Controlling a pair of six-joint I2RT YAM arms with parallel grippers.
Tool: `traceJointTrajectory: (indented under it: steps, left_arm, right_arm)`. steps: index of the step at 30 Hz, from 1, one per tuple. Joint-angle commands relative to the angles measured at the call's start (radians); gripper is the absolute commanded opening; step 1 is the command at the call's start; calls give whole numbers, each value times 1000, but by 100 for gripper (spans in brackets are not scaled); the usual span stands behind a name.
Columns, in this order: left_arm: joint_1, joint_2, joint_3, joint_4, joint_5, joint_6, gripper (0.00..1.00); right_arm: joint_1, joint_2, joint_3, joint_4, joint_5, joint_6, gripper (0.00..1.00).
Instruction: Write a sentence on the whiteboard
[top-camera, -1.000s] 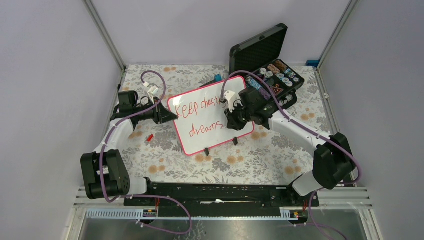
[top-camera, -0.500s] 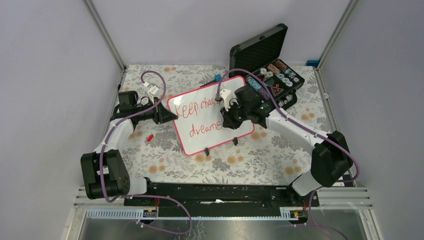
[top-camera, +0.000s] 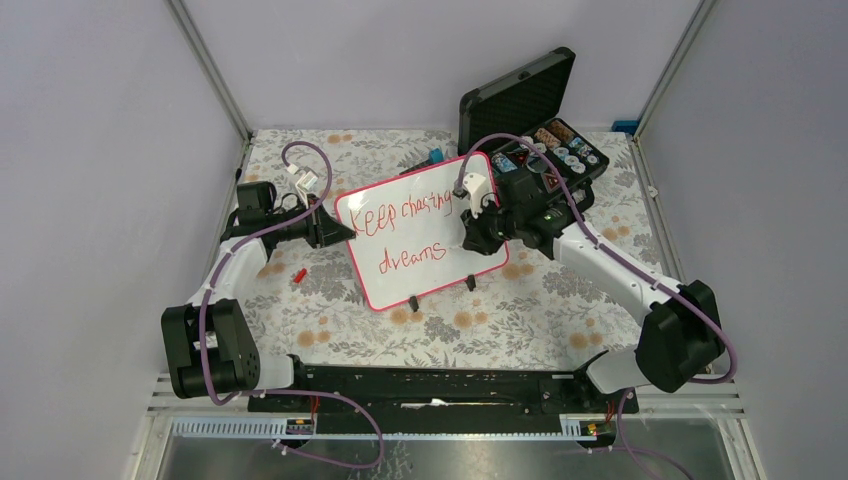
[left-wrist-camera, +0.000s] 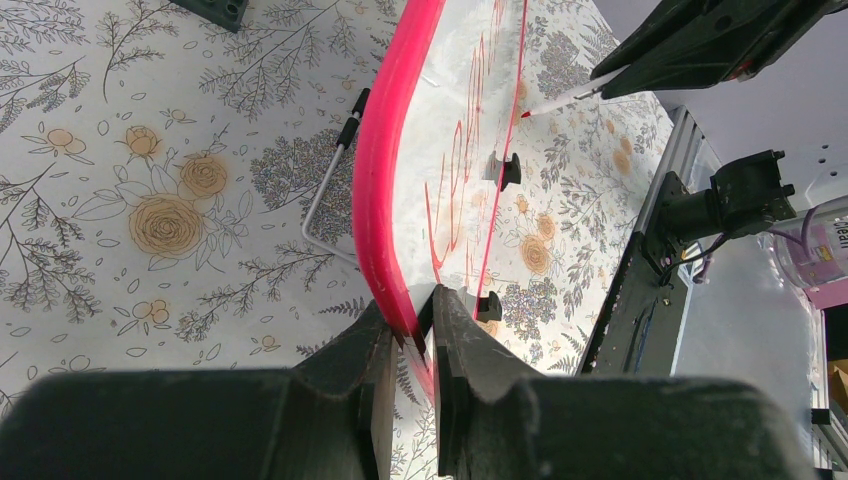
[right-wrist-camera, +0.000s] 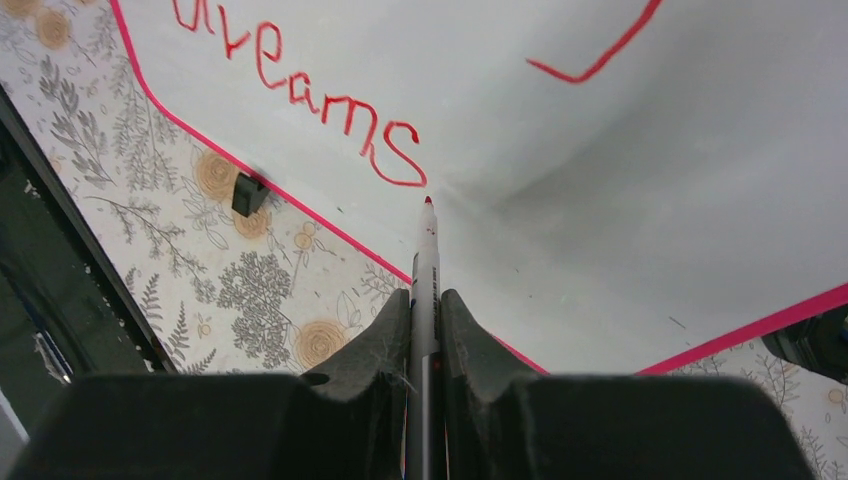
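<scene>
**Top view:** your whiteboard (top-camera: 425, 275) stands tilted at mid-table on two black feet (top-camera: 413, 303). The open case (top-camera: 520, 110) sits just behind its far right corner. The sentence (top-camera: 403, 232) runs in red across two lines, "Keep chasing" over "dreams". Your left gripper (top-camera: 343, 230) meets the board's left corner. Your right gripper (top-camera: 478, 240) hangs over the board's right half, beside the last word. This view is too distant to show how either pair of jaws stands.

**Right wrist:** your jaws are pressed on a marker (right-wrist-camera: 424, 290), whose barrel runs up between them. Its red tip sits just past the final "s" of "dreams" and slightly below it. You cannot tell from this view whether the tip touches the surface.

**Left wrist:** your fingers (left-wrist-camera: 365, 370) are pinched on the board's pink frame at the corner, with the rim caught between them. Only this view shows a thin wire leg (left-wrist-camera: 328, 190) behind the board, resting on the floral table (left-wrist-camera: 120, 200). It also catches the marker's tip from the side, close to the writing at the board's far end.

Only the top view shows a small red piece (top-camera: 299, 274), which lies on the table near the board's left edge.
</scene>
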Motion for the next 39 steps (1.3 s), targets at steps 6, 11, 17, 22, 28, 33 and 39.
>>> traceJointTrajectory:
  steps: [6, 11, 17, 22, 28, 33, 39]
  left_arm:
    - [-20, -16, 21, 18, -24, 69, 0]
    - [-19, -16, 22, 18, -24, 70, 0]
    - [-19, -15, 21, 17, -25, 70, 0]
    - [-20, -14, 21, 17, -25, 72, 0]
    - [-18, -12, 22, 18, -25, 72, 0]
    - [-20, -13, 22, 18, -24, 73, 0]
    - [-19, -16, 23, 17, -28, 71, 0]
  right_arm:
    - [-33, -12, -26, -10, 16, -31, 0]
    - [-33, 8, -8, -10, -19, -18, 0]
    - [-31, 40, 11, 1, -38, -2, 0]
    - [-32, 54, 22, 14, -35, 1, 0]
    - [-32, 71, 23, 18, 2, -5, 0]
    - [-33, 72, 33, 17, 10, -1, 0]
    - [-33, 66, 53, 16, 4, 5, 0]
